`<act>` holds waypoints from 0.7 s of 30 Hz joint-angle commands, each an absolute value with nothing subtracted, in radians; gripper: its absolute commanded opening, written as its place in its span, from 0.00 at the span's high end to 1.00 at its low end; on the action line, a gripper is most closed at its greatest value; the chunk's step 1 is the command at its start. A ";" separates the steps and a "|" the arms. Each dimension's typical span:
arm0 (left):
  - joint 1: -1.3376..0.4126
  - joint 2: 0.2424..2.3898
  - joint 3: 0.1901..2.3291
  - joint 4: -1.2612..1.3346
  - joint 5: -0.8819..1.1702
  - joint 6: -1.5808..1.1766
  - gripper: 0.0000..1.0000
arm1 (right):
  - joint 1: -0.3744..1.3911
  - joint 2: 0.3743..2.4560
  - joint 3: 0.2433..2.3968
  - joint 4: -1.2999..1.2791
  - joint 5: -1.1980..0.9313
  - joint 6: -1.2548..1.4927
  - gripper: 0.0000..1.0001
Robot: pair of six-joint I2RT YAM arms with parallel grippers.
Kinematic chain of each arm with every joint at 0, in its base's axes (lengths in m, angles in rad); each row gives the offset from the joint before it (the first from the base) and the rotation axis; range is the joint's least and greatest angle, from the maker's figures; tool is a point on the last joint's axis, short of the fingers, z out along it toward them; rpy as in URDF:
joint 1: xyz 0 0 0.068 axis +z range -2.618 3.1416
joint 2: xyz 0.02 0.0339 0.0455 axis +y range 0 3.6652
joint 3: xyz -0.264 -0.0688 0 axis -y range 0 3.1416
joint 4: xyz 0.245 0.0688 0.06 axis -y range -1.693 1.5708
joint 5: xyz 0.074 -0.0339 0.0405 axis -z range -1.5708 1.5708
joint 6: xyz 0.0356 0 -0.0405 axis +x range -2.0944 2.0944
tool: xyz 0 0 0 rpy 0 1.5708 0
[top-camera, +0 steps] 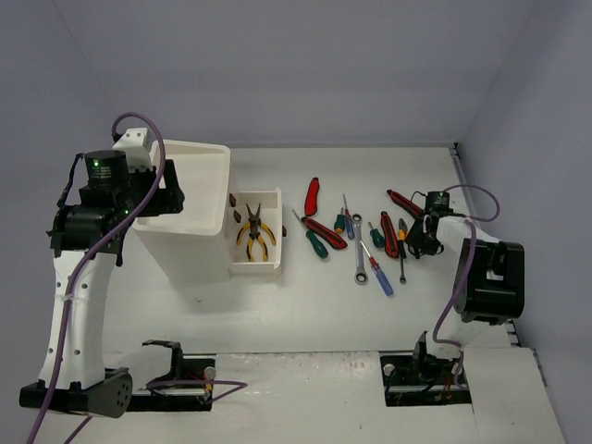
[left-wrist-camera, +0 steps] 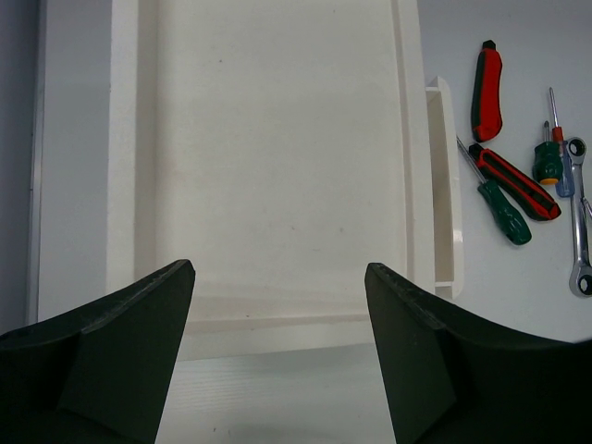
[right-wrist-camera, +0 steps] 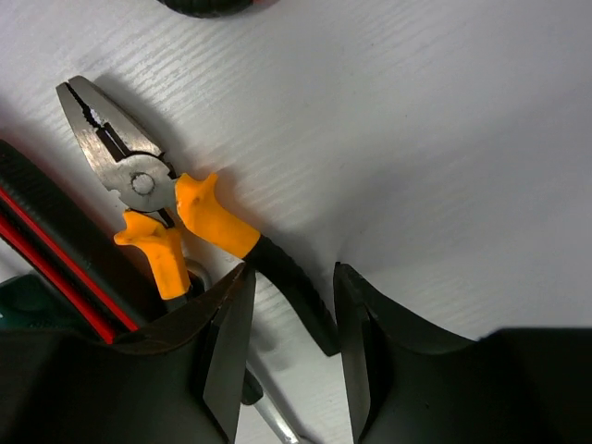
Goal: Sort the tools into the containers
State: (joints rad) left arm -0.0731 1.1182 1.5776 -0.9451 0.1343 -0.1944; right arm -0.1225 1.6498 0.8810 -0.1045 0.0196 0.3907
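**While the right gripper is straddling a pliers handle: pick step, second pair**

Where the tool row is ending on the right, the orange-handled pliers [right-wrist-camera: 157, 199] are lying flat on the table [right-wrist-camera: 444, 139], with one side just beside a red-and-black handle [right-wrist-camera: 37, 231]. The right gripper [right-wrist-camera: 292, 270] is sitting low over them. Its fingers [right-wrist-camera: 222, 342] are standing partly open, one on each side of a single black handle leg (one looks to be touching it; beside the other a sliver of table is showing). Nothing is clamped or lifted yet.

Step in hand, by my reading: picking the pliers. Further out, the pulled-out drawer [top-camera: 254, 268] of the white box [top-camera: 185, 254] is already holding a yellow-handled pair [top-camera: 255, 233], so that is looking like the destination. The left gripper [left-wrist-camera: 277, 305] is hovering wide open over the box's tray top [left-wrist-camera: 277, 139], holding nothing.

The next move is calling for a full squeeze on the leg and a straight lift clear of the neighbouring handle. Then comes a carry leftward over the screwdrivers [top-camera: 317, 242] and wrench [top-camera: 360, 262] to the drawer. Risk: held by one leg, the pliers may be pivoting or swinging open.
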 commanded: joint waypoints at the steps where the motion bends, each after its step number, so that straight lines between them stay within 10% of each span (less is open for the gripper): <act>1: -0.078 1.120 1.608 -0.905 0.144 -0.189 0.28 | -0.116 1.654 0.851 -0.073 0.019 0.377 0.73; 8: -0.078 1.127 1.622 -0.907 0.140 -0.186 0.28 | -0.066 1.582 0.841 -0.076 0.084 0.364 0.99; 21: -0.078 1.146 1.663 -0.910 0.073 -0.163 0.28 | 0.372 1.355 1.077 -0.152 0.196 0.415 1.00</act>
